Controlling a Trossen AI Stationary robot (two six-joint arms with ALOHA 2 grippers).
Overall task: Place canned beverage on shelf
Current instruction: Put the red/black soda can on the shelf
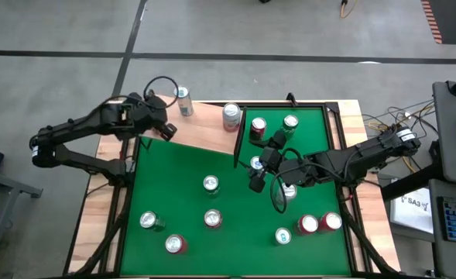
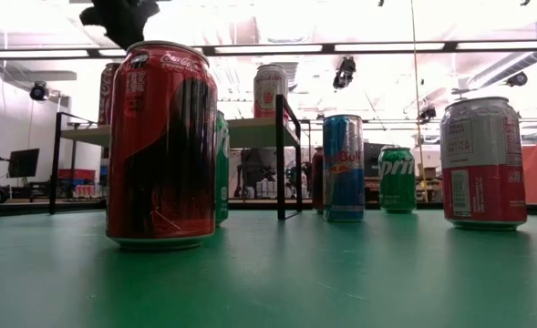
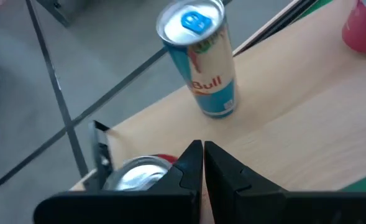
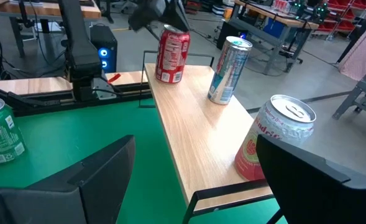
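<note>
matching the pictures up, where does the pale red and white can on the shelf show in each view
High view: pale red-and-white can at the shelf's right end, beside the dark end panel.
Low view: up on the shelf, centre.
Left wrist view: only a pinkish edge in one corner, likely it.
Right wrist view: nearest can.
Shared landmark: the shelf.

Red can [image 2: 161,146] reads Coca-Cola (blue can [image 2: 343,168]: Red Bull).
</note>
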